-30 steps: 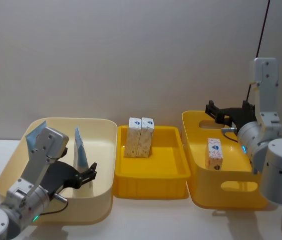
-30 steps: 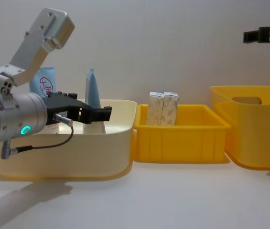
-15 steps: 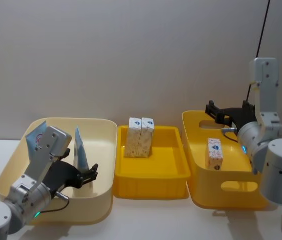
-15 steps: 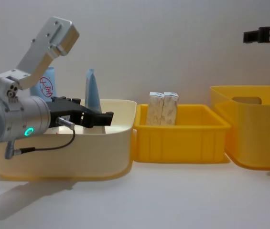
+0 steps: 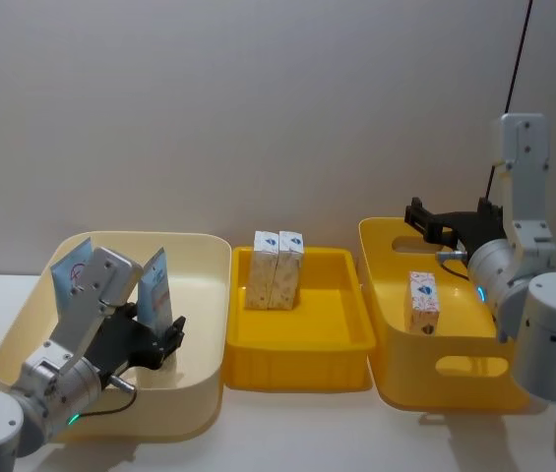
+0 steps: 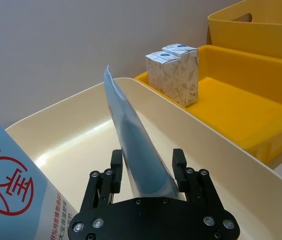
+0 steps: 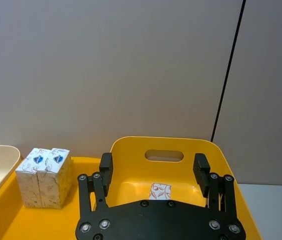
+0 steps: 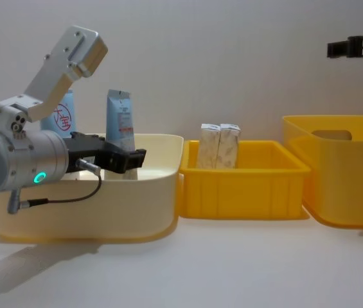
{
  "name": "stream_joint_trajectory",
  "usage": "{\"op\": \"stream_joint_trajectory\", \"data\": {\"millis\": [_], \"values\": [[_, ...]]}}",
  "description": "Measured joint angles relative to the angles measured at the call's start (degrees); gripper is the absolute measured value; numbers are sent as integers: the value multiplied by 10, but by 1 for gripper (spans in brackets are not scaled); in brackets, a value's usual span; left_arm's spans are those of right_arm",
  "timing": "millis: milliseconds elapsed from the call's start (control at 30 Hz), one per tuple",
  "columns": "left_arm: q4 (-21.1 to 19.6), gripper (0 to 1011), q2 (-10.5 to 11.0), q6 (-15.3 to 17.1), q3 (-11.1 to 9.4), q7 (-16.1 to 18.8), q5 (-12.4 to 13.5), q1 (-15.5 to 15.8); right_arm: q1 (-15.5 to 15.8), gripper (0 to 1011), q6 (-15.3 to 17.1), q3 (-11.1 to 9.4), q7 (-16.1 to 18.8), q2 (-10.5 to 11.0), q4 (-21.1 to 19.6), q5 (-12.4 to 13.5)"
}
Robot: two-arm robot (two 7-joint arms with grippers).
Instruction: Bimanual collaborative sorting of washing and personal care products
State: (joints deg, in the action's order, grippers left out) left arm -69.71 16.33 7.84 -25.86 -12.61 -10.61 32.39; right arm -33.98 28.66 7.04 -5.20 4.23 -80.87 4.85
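Blue tube (image 6: 131,130) pinched upright by left gripper (image 6: 147,156) inside cream bin (image 6: 210,145); right gripper (image 7: 153,162) jaws found spread above yellow bin (image 7: 131,155).

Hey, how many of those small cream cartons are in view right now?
3. Two cartons stand touching at the back of the middle bin; the third carton stands alone in the right bin. Others may be hidden behind bin walls.
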Motion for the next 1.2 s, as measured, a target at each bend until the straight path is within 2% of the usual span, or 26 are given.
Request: {"op": "stream_joint_trajectory", "data": {"millis": [100, 133, 167, 333, 767, 1200], "values": [[2, 535, 0, 0, 0, -1, 0, 1, 0, 1001, 0, 0, 0, 0, 0, 0], [2, 535, 0, 0, 0, -1, 0, 1, 0, 1001, 0, 0, 0, 0, 0, 0], [3, 473, 0, 0, 0, -1, 0, 2, 0, 1001, 0, 0, 0, 0, 0, 0], [4, 401, -1, -1, -1, -2, 1, 3, 0, 1001, 0, 0, 0, 0, 0, 0], [6, 325, -1, -1, -1, -3, 1, 4, 0, 1001, 0, 0, 0, 0, 0, 0], [7, 324, -1, -1, -1, -4, 1, 4, 0, 1001, 0, 0, 0, 0, 0, 0]]}}
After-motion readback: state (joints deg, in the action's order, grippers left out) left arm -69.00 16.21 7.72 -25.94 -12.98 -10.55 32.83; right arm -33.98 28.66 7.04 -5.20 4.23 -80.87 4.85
